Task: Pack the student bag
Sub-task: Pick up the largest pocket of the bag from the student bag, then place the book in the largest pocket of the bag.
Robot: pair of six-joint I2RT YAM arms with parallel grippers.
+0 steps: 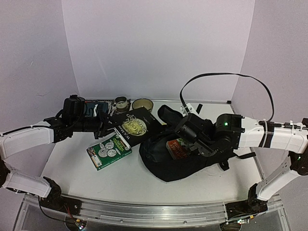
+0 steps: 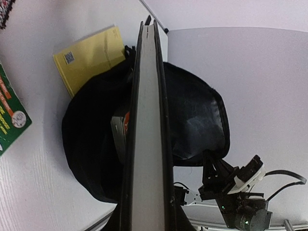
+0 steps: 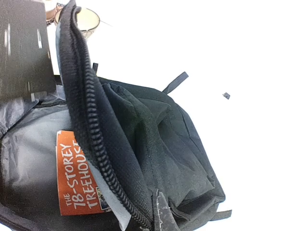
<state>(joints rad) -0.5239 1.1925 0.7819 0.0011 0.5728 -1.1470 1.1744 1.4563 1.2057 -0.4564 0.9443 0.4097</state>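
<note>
top external | left hand (image 1: 107,126) narrow, gripped black book (image 1: 135,126), edge aimed at bag (image 1: 192,168) on surface (image 1: 144,192) | right hand (image 1: 180,131) pinched shut on bag's zip rim, mouth lifted | tip: slide book in flat beside orange book (image 1: 177,148), the only item seen inside | green book (image 1: 108,151) lay outside

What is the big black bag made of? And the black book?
The student bag looks like soft, matte woven fabric: it folds, sags and has a toothed zip. The black book seems paper with a shiny card cover; light glints off it.
</note>
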